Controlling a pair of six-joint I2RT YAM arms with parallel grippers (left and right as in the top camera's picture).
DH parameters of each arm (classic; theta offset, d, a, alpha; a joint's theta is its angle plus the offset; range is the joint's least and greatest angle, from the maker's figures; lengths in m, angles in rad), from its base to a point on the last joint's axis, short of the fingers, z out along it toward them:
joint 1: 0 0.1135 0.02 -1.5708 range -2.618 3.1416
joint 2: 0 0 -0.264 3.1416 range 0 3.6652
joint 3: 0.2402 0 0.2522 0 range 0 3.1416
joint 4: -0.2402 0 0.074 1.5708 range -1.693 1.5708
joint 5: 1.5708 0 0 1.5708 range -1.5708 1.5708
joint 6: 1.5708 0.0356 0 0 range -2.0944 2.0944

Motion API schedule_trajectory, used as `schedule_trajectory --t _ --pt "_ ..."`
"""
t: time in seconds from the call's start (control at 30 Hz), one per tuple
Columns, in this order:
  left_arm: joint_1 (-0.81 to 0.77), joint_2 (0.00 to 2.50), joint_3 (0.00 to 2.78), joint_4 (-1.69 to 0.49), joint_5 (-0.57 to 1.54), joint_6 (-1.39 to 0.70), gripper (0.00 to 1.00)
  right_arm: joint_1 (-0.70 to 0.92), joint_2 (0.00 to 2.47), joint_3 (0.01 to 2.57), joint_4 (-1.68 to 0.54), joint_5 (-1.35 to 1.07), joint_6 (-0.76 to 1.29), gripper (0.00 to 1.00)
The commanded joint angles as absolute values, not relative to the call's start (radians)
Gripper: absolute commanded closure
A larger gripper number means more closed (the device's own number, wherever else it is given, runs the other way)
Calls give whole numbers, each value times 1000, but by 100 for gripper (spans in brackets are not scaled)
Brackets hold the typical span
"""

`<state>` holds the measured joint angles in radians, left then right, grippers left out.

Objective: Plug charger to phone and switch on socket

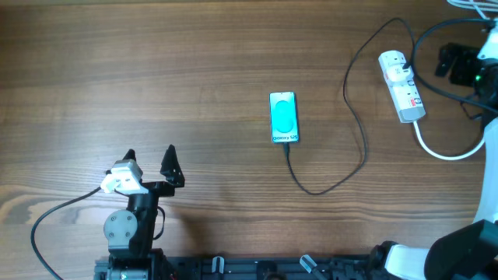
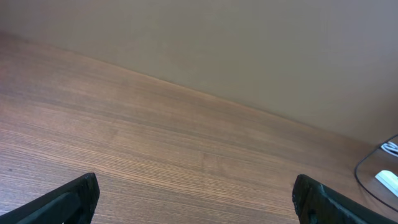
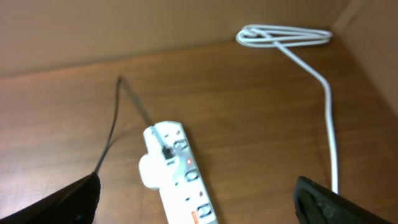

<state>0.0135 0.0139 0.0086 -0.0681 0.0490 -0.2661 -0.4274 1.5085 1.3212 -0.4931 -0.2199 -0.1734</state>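
Fingertips of the right gripper (image 3: 198, 204) stand wide apart and empty, with the socket (image 3: 177, 180) showing between them. The white plug head (image 3: 149, 169) sits in the socket. From it the charger (image 1: 362, 148) loops away to the phone (image 1: 283, 117), which lies screen up, well apart from the socket. The cable tip meets the phone's white-banded end, but I cannot tell whether it is seated. A thick white cord (image 3: 329, 112) runs beside the socket. Farthest from the socket, the left gripper (image 1: 149, 159) also has its fingers spread and empty over the table (image 2: 186, 143).
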Motion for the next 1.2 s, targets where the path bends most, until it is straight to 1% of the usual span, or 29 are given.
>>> schedule_trajectory --t 0.0,0.13,0.33,0.43,0.6,0.73,1.0,1.17 --pt "15 5 6 -76 35 -242 0 -374 1518 1264 -525 -206 -270 0" --pt "15 5 6 -76 35 -242 0 -319 1485 1062 -369 -255 -270 0" --pt "15 5 6 -76 35 -242 0 -230 1343 646 -65 -265 -270 0" --pt "15 5 6 -76 35 -242 0 -220 1240 438 111 -265 -259 0" --pt "15 5 6 -76 35 -242 0 -220 1113 240 305 -302 -239 0" --pt "15 5 6 -76 35 -242 0 -219 1024 160 360 -302 -185 0" --pt "15 5 6 -76 35 -242 0 -214 804 13 363 -300 -102 0" --pt "15 5 6 -76 35 -242 0 -160 646 5 248 -268 -105 0"
